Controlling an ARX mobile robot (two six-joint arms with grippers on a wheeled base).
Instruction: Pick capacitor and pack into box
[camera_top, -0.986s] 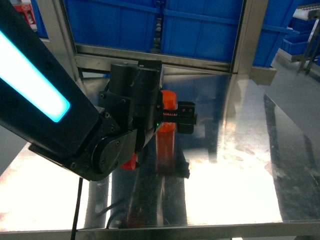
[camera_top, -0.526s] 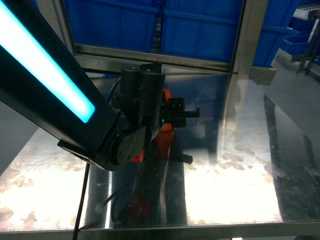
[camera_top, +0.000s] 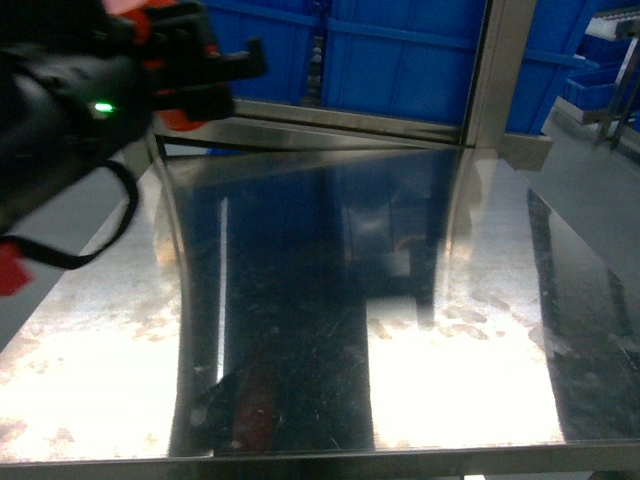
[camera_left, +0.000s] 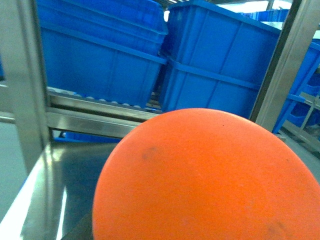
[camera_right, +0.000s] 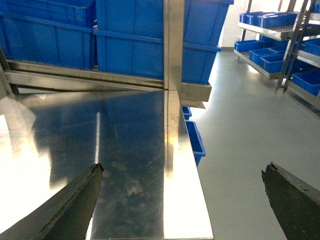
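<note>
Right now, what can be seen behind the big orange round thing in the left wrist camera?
Behind the orange round thing stand stacked blue bins on a steel rail. The orange shape covers the lower right, so what lies there cannot be seen.

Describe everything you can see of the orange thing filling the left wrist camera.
The orange object fills the lower right of the left wrist view as a smooth, matte, rounded dome with a few faint dark smudges; it looks like plastic or rubber. Its lower part is cut off by the frame, so its full shape and what holds it cannot be told. In the head view, orange patches show beside the left gripper, raised at the upper left above the steel table. Blue bins stand behind it.
</note>
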